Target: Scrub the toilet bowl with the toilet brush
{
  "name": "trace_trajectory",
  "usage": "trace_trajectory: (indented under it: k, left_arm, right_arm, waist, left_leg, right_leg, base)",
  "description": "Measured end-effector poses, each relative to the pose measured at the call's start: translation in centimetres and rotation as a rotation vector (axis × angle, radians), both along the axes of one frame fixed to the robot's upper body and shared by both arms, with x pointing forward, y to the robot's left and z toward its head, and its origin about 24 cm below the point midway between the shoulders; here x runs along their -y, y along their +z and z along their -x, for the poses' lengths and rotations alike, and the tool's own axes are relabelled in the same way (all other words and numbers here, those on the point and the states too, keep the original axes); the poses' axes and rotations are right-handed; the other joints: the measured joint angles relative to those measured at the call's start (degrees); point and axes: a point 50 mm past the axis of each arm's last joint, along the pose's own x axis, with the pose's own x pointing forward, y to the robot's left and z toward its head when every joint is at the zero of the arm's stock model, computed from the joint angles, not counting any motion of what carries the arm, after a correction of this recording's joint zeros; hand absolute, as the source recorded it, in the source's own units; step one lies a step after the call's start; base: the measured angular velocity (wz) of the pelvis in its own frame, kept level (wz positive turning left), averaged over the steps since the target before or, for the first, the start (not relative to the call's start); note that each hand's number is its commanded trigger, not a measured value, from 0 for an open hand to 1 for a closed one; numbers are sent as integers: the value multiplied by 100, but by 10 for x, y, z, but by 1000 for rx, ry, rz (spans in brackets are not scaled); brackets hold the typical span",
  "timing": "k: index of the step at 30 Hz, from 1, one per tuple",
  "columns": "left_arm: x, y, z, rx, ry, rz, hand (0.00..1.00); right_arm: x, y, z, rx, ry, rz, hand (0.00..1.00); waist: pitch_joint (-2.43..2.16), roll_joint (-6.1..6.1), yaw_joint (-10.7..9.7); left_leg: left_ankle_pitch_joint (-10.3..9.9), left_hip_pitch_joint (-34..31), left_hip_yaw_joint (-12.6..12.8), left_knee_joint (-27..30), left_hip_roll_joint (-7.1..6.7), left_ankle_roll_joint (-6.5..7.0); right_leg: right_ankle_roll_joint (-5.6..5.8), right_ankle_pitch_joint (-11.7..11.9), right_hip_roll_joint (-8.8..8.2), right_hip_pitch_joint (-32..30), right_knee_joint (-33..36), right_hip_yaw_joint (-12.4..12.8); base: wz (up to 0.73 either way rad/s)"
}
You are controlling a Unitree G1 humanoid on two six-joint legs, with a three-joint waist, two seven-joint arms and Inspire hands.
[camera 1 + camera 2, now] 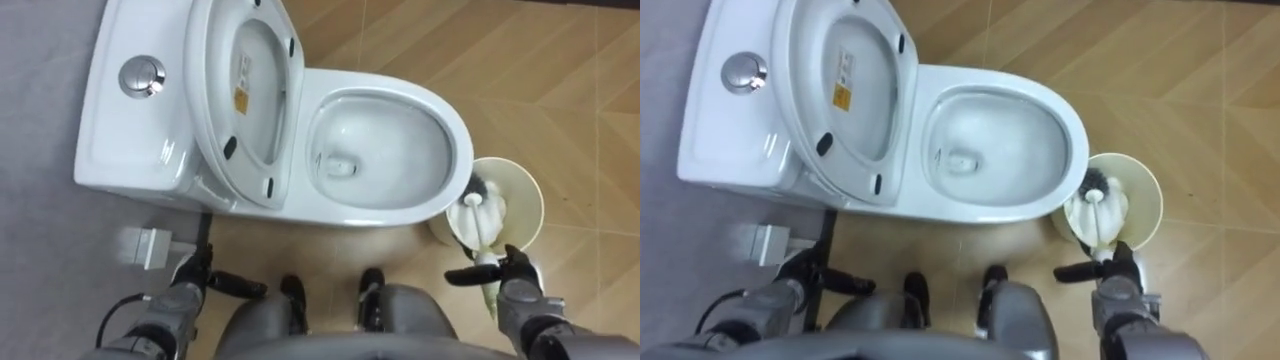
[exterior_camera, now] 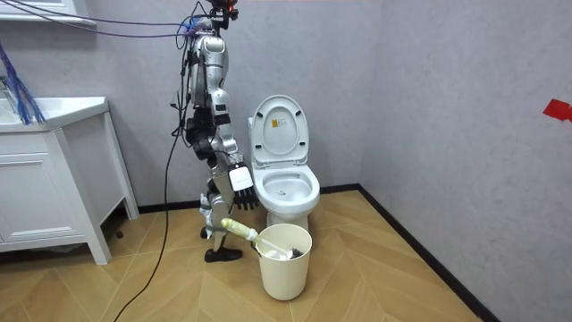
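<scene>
Beside the toilet, lid up, the robot stands with its right hand open near the handle of the toilet brush, whose head sits in the pale bucket on the floor. Left hand low, fingers loose, holding nothing. Judgement: brush not yet gripped. Lifting it across and scrubbing the bowl are left.

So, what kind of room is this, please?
Most likely a bathroom: a white toilet with its seat raised stands against the wall, a toilet brush has its head in a pale bucket beside it, and a white vanity cabinet stands at the room view's left.
</scene>
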Motion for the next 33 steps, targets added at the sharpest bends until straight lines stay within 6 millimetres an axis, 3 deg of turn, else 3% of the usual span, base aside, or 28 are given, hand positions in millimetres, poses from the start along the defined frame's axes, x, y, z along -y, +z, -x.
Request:
trace_trajectory:
  k: [7,11,14,23,33]
  left_arm:
    - [6,11,-26,96,-7,-22,0]
    - [9,18,-39,148,-4,-19,0]
    - [19,27,-55,217,-76,-27,0]
    - [30,49,-84,346,-113,1,0]
    - [33,68,-102,448,-128,-24,0]
  right_arm:
    - [5,6,-10,24,4,37,0]
    - [10,17,-31,77,0,83,0]
    - [23,31,-49,123,14,161,0]
    - [39,55,-73,206,25,273,0]
    - [41,72,-96,267,-7,300,0]
  waist:
    - [10,23,7]
    - [13,48,75]
    - [17,152,190]
    - [19,151,287]
    - [39,147,305]
  left_leg:
    - [-24,-1078,16,546,-69,92]
    - [-32,-1656,32,882,-67,97]
    - [-44,-2151,12,1127,-70,116]
    - [-25,-2866,-25,1475,-76,107]
    - [-74,-3639,-123,1931,-77,98]
  right_leg:
    - [-3,-77,-125,-1137,712,130]
    - [-52,-63,-185,-1739,1034,112]
    - [-79,-93,-224,-2206,1309,126]
    - [-155,-171,-306,-2906,1723,101]
    - [-252,-266,-432,-3602,2167,-39]
  base:
    - [1]
    - [1]
    - [6]
    - [7]
    - [8]
